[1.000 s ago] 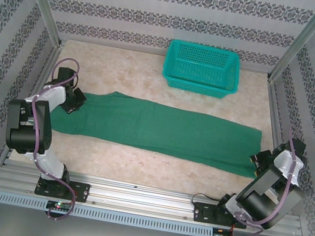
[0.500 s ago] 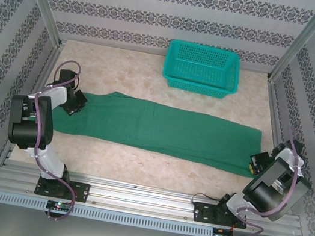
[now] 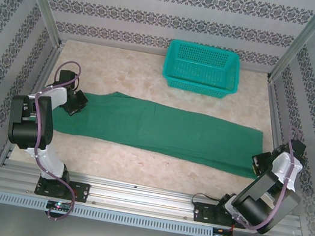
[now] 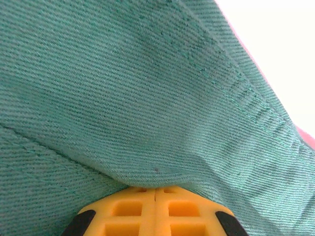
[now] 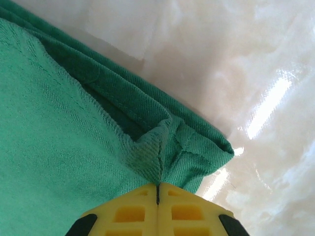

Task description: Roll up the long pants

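- the long pants (image 3: 161, 130) lie flat on the counter (image 3: 134, 77), stretched out as one dark green band from the left side to the right side, across the middle.
- the left tool (image 3: 78, 103) sits low on the left end of the pants, at the far corner of the cloth.
- in the left wrist view, its yellow fingers (image 4: 133, 209) are pressed together with no gap between them. green twill folds down right onto their tips, so this tool is clenched on the fabric. a stitched hem runs across the upper right of that view.
- the right tool (image 3: 257, 162) is at the right end of the pants, at the near corner.
- in the right wrist view, that tool's yellow fingers also meet along a closed line. the corner of the pants is bunched and puckered right where they join, so it is clenched on that hemmed corner. pale glossy counter shows beyond the cloth edge.
- a teal mesh basket (image 3: 202, 70) stands at the far side of the counter, right of centre, well apart from the pants and from both tools.
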Controlling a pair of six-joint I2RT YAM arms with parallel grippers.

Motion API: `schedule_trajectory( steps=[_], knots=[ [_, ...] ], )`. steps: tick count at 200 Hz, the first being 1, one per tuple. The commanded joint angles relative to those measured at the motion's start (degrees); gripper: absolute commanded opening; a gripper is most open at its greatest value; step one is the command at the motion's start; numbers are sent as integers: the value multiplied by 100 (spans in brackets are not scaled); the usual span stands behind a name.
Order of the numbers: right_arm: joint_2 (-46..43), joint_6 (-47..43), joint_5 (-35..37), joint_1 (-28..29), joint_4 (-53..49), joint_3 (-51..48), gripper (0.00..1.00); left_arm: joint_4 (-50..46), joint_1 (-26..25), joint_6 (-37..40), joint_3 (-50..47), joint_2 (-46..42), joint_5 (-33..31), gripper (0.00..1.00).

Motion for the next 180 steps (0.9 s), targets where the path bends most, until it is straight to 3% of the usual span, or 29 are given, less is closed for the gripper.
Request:
schedule_trajectory(
  steps=[1,18,34,180],
  knots=[
    [-49,61,145,-92,-307,200,13,-24,38,92,-19,-102,-162,0],
    [-99,43,122,-108,-394,298,38,-87,38,102,10,-159,-214,0],
    [-64,8,90,-126,-348,283,49,-105,38,111,25,-216,-253,0],
    [1317,-188,133,-142,30,323,55,332,47,76,301,555,-8,0]
  ],
)
